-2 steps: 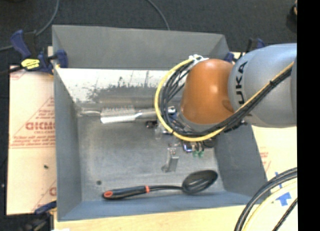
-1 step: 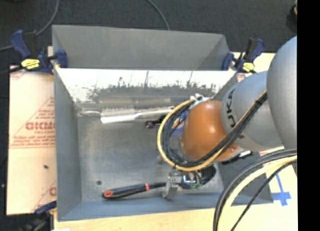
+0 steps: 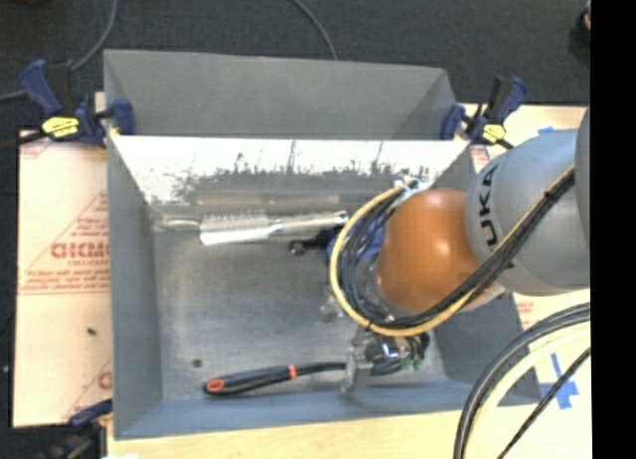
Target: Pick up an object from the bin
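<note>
Orange wrist cover [image 3: 422,248], ringed by cables, sits highest, right of centre, and hides much of what lies beneath it. The arm [image 3: 537,219] enters from the right edge. Below the cover, the gripper [image 3: 370,363] is down near the floor of the bin [image 3: 134,298], lower centre-right; whether it stands apart or together cannot be told. A black-and-orange handled tool [image 3: 253,380] lies flat along the bottom wall, its metal end reaching the gripper. Judgement: this is the likely target, being isolated and closest. A pale long-handled item [image 3: 263,229] and a small dark item [image 3: 310,244] lie by the upper wall, well apart from it.
</note>
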`<state>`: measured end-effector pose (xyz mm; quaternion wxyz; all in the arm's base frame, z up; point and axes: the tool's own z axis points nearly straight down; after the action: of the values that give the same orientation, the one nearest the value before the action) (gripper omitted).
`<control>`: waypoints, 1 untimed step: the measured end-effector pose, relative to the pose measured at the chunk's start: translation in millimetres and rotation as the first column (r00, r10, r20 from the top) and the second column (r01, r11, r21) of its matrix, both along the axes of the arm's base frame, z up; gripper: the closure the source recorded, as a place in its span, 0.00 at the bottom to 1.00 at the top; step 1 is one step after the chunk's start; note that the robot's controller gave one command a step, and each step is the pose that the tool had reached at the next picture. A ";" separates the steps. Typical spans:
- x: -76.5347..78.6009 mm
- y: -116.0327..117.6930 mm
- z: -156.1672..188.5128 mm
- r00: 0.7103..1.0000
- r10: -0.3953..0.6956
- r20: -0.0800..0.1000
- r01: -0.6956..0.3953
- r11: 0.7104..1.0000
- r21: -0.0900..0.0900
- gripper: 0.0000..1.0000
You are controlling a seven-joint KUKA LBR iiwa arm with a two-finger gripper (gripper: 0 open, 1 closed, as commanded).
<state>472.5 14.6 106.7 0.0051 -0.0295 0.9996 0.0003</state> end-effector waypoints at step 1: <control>0.6 -73.2 -6.8 0.983 -0.182 0.000 0.182 0.983 0.000 0.00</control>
<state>473.1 -58.6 100.0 0.0052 0.0619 0.9981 0.0000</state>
